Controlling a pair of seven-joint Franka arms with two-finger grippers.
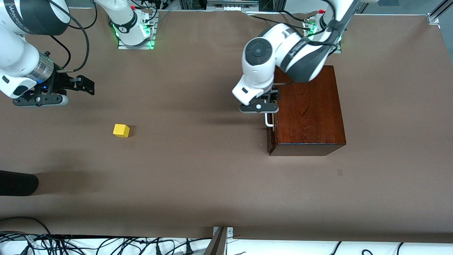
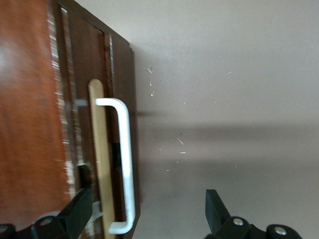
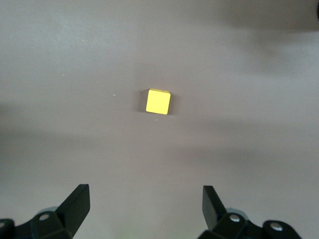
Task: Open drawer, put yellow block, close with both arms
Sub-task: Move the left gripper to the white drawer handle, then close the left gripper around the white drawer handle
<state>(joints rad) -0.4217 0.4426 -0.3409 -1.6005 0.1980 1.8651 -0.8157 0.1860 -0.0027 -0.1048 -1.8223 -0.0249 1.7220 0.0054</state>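
Yellow block (image 1: 121, 130) alone on table; left tool (image 1: 268, 110) wide astride drawer handle (image 1: 269, 121); right tool (image 1: 79, 86) wide

Brown table covering (image 1: 198, 184), matte, spans nearly the whole surface; faint pale specks and scuffs show on it close up. Dark rounded object (image 1: 16, 182) enters at the view edge toward the right arm's end of the table, near the front camera, resting on the covering and casting a soft shadow; what it is cannot be told. Tangle of black cables (image 1: 88, 245) lies along the white strip at the table edge nearest the front camera. Metal bracket (image 1: 221, 241) sits at that same edge, mid-table. Aluminium frame rail (image 1: 437, 12) at the corner toward the left arm's end.
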